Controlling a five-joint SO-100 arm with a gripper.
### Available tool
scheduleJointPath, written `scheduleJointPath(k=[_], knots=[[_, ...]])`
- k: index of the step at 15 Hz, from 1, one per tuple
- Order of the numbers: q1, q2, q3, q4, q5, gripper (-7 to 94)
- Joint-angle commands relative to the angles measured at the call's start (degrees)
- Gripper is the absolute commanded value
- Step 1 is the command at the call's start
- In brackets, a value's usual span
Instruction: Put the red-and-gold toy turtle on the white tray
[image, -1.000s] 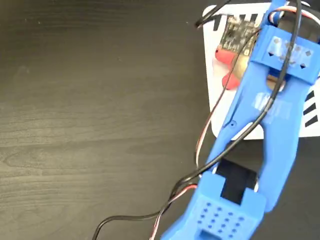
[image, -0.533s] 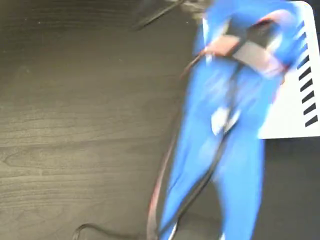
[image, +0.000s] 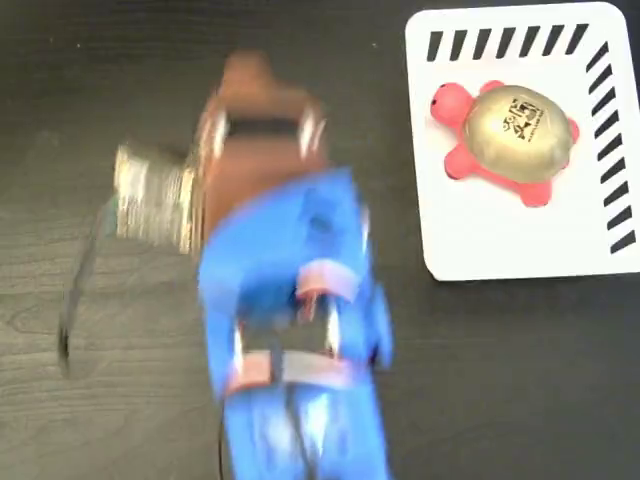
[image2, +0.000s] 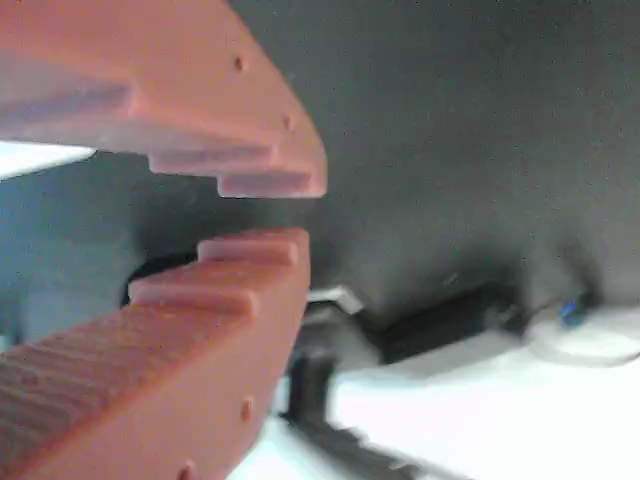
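Note:
The red-and-gold toy turtle (image: 510, 135) lies on the white tray (image: 520, 245) at the top right of the fixed view, shell up and head toward the left, with nothing touching it. My blue arm is smeared by motion in the middle of the table, well left of the tray. Its orange gripper (image: 252, 75) points to the far edge. In the wrist view the gripper (image2: 305, 212) has its toothed fingers (image2: 200, 290) a little apart, with nothing between them.
A dark wood-grain table (image: 120, 400) fills the fixed view. A blurred circuit board (image: 150, 195) rides on the arm's left side and a thin cable (image: 75, 300) trails below it. Behind the fingers the wrist view shows only blurred dark and white shapes.
The arm has swung from over the tray to the middle-left of the table. The turtle, half hidden under the arm before, now lies uncovered on the tray.

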Motion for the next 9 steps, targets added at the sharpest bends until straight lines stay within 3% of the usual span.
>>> scheduleJointPath(k=[1,9], knots=[[-3.3,17.3,13.7,-0.2,-2.9,0],[0.2,48.2,29.8,31.6,-4.4,0]])
